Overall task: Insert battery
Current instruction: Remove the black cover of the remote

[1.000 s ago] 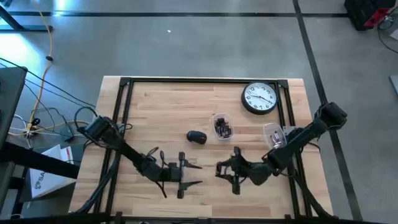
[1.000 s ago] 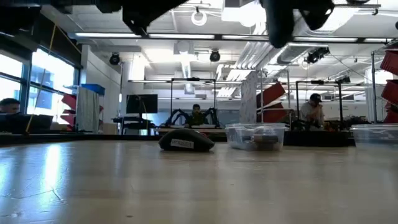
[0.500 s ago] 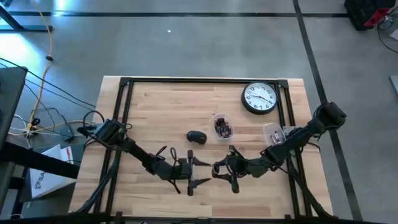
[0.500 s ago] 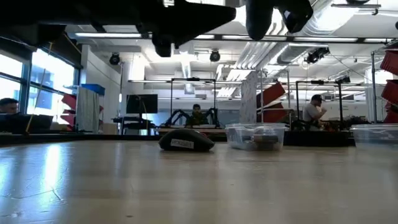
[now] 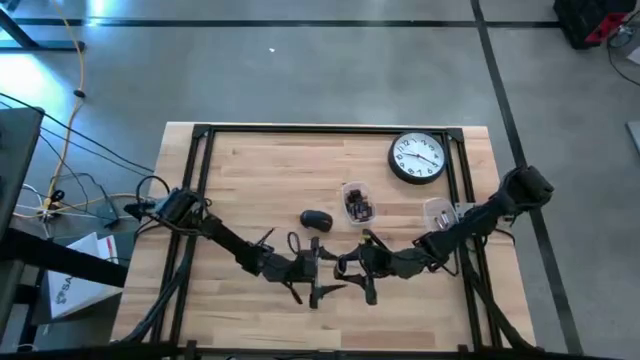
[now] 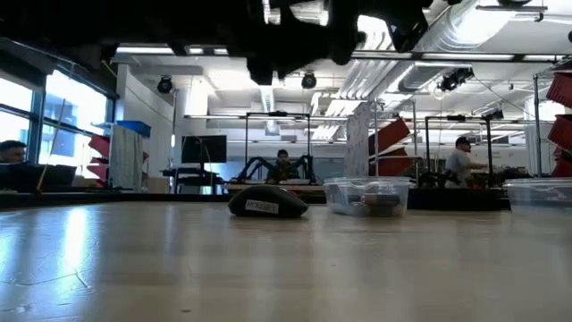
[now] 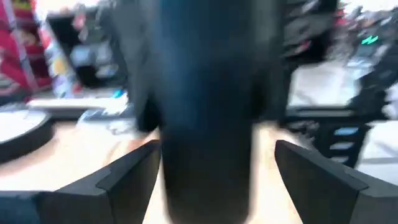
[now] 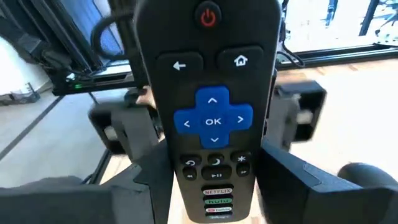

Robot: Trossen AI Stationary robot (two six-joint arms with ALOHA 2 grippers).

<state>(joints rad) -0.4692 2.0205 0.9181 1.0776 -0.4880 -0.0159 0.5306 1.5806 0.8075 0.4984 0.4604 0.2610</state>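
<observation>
Black plastic remote (image 8: 211, 118) with blue OK pad sits clenched in my right pincer (image 5: 362, 270), lifted over the table; my left pincer (image 5: 312, 268) meets it, grip unclear. Handover step: next, expose its battery bay.

Beyond your desk (image 6: 286, 268) you face an open workshop: large windows (image 6: 36, 121) at the left, ceiling strip lights (image 6: 179, 51), exposed ducts (image 6: 420, 72), metal frames (image 6: 279, 143) and red bins (image 6: 393, 134). The floor (image 5: 300, 70) is grey concrete with dark lines. People (image 6: 463, 161) sit at distant benches.
</observation>
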